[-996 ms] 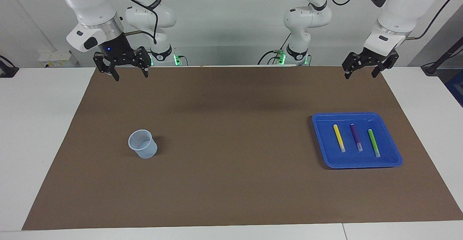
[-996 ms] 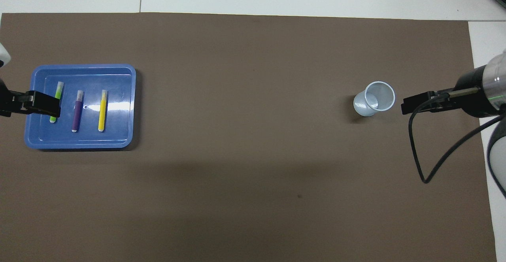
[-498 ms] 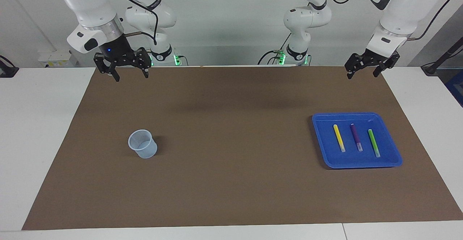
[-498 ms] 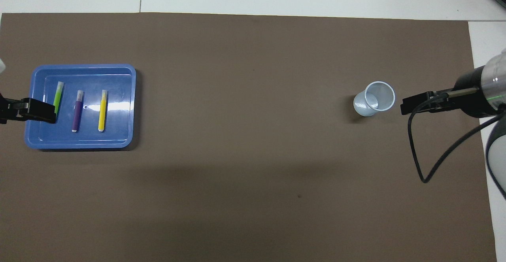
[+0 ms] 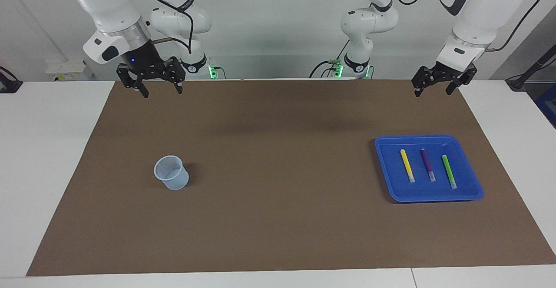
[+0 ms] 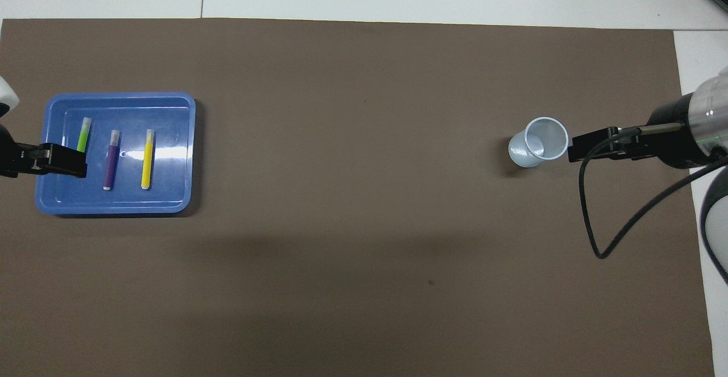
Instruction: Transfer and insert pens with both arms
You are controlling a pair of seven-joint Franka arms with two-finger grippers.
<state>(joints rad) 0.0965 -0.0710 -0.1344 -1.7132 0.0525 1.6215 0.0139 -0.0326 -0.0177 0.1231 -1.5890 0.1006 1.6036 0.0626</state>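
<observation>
Lying side by side in the blue tray (image 5: 386, 166), the yellow pen (image 5: 407, 165), purple pen (image 5: 427, 164) and green pen (image 5: 448, 171) are all untouched, the cup (image 5: 171, 173) holds nothing, and the left gripper (image 5: 438, 81) and right gripper (image 5: 150, 79) hang released and empty above the mat (image 5: 278, 201).

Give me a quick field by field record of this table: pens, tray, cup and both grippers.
pens: yellow pen, purple pen, green pen, lying side by side
tray: blue tray, toward the left arm's end, holds all three
cup: clear cup, upright, no pen inside
left gripper: open, raised
right gripper: open, raised
</observation>
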